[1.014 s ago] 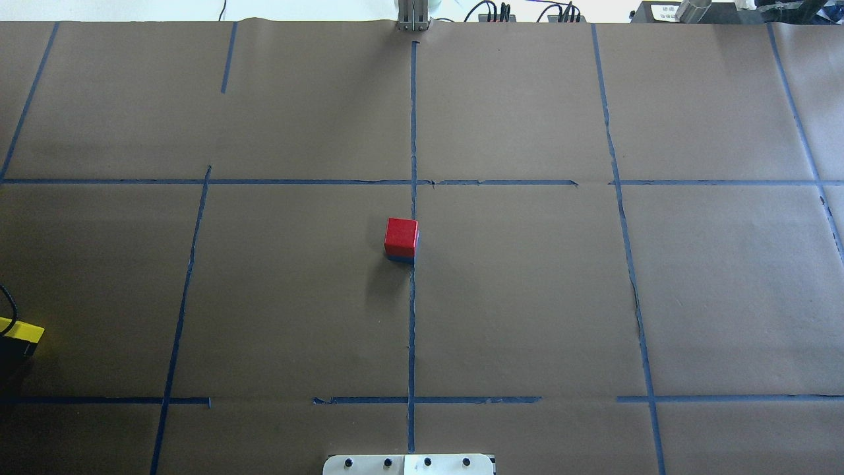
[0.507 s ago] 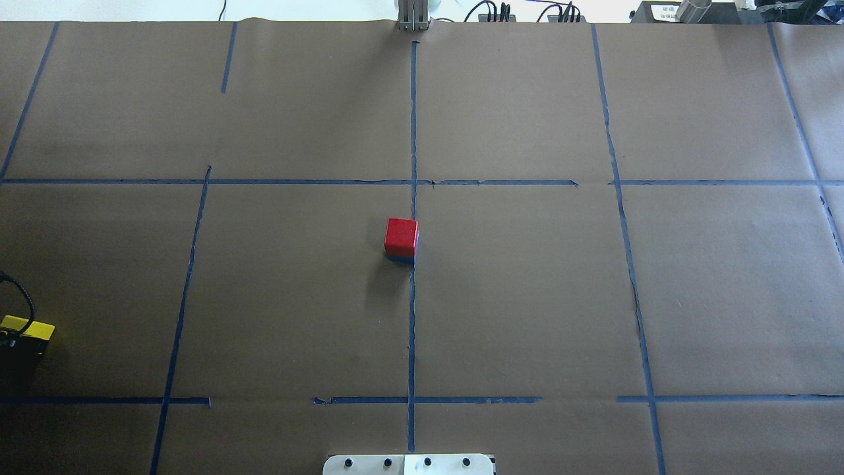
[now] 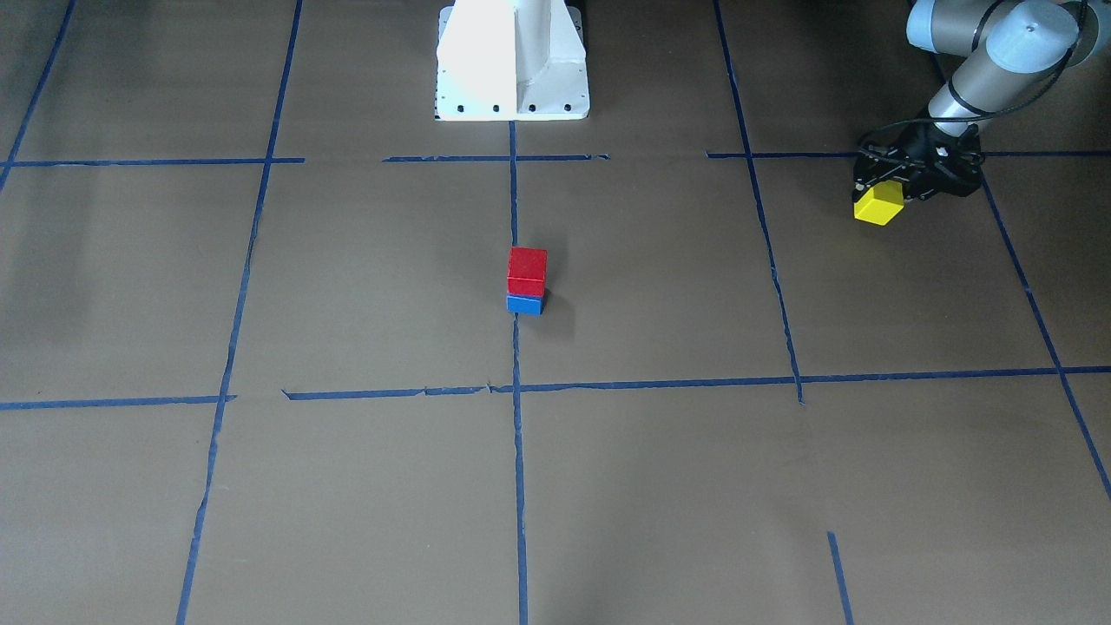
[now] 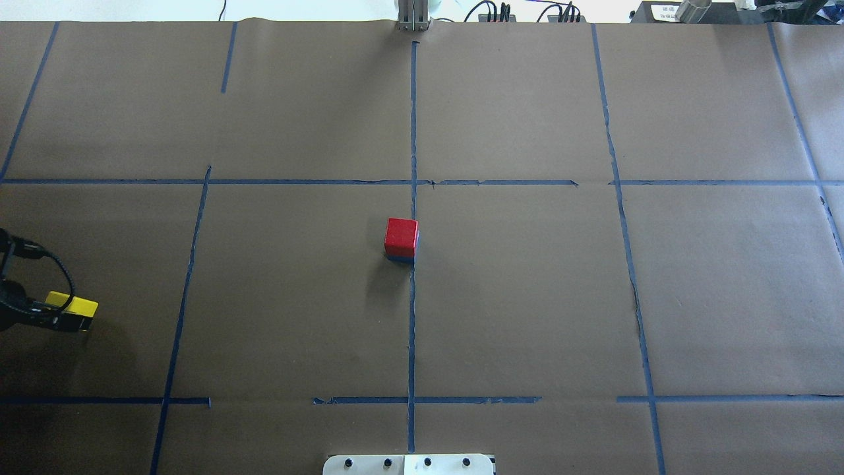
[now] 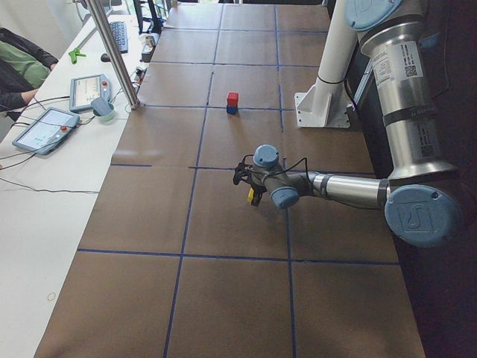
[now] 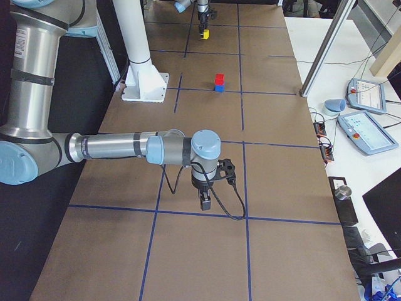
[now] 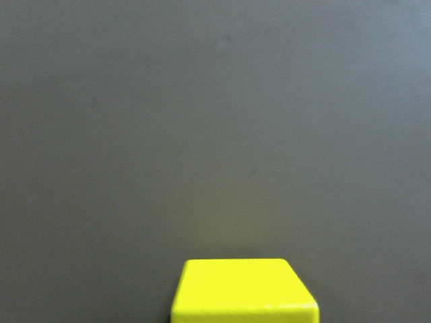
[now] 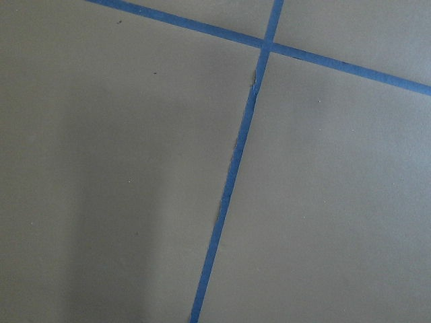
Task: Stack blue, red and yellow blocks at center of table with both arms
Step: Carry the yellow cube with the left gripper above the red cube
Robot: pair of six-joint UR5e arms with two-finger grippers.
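Observation:
A red block (image 4: 401,234) sits on a blue block (image 4: 399,259) at the table's centre, beside the middle tape line; the pair also shows in the front view, red (image 3: 527,271) on blue (image 3: 525,305). My left gripper (image 3: 881,198) is shut on a yellow block (image 3: 878,207) and holds it low over the table far out on my left, at the overhead view's left edge (image 4: 72,307). The left wrist view shows the yellow block (image 7: 242,291) over bare paper. My right gripper (image 6: 203,202) shows only in the exterior right view, pointing down over the paper; it is open.
Brown paper with blue tape lines (image 4: 412,132) covers the table. The white robot base (image 3: 512,61) stands at the near middle edge. A metal post (image 5: 112,52) and tablets (image 5: 45,128) stand on the operators' side.
My left gripper with the yellow block has moved rightward in the overhead view, in from the left edge toward the table's middle. The red and blue stack has not moved.

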